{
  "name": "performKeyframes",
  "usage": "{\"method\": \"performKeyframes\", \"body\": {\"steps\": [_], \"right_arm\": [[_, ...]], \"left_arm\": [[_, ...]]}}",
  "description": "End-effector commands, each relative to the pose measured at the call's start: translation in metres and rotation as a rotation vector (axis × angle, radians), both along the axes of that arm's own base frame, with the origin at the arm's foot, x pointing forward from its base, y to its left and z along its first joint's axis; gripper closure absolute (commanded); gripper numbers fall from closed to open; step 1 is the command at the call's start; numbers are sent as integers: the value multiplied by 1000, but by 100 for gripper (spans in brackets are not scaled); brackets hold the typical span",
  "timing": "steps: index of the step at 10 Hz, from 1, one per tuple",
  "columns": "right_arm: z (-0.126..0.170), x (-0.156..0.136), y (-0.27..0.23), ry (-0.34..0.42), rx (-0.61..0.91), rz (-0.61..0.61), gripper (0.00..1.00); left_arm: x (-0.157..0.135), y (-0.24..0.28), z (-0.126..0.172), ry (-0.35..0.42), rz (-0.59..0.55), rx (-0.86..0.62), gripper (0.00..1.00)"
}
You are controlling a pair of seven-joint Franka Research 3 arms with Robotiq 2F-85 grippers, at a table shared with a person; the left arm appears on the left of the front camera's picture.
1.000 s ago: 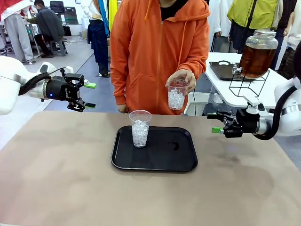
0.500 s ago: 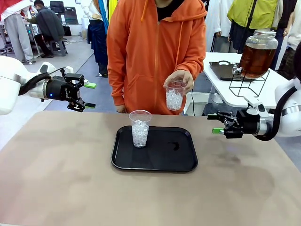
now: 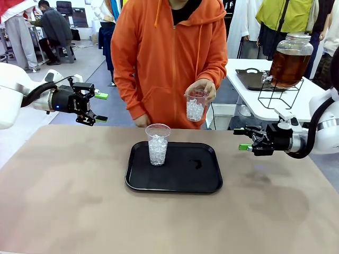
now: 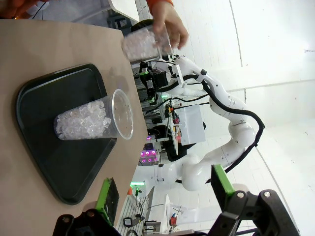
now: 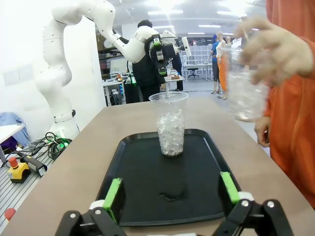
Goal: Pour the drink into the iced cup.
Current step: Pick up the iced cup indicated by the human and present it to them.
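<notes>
Front view: drink (image 3: 286,69) sits in the glass jar (image 3: 291,50) on a side table (image 3: 244,98) at far right, well apart from the tray (image 3: 175,186); small tap visible at the jar's lower left. On the tray's left part the iced cup (image 3: 158,144) stands upright. Person's hand (image 3: 203,87) holds a 2nd iced cup (image 3: 195,108), rim covered by fingers, blurred in right wrist view. My left gripper (image 3: 101,107) & right gripper (image 3: 241,138): jaws spread wide, holding & touching nothing. Right wrist view shows the dark smear (image 5: 172,195) on the tray more clearly.
</notes>
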State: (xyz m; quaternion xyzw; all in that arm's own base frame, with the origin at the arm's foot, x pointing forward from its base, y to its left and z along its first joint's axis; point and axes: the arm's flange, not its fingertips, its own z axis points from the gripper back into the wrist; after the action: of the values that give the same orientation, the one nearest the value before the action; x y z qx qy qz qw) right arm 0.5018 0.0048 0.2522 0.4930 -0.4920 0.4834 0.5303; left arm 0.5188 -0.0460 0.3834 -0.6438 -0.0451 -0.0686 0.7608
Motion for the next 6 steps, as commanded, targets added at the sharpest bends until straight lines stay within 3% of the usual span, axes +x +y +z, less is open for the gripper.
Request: {"method": "performKeyframes", "body": {"steps": [1,6], "right_arm": [[2,0,0,-4,2,1,0],[2,0,0,-4,2,1,0]], "left_arm": [[0,0,2,3,4,-8,0],[0,0,2,3,4,-8,0]]}}
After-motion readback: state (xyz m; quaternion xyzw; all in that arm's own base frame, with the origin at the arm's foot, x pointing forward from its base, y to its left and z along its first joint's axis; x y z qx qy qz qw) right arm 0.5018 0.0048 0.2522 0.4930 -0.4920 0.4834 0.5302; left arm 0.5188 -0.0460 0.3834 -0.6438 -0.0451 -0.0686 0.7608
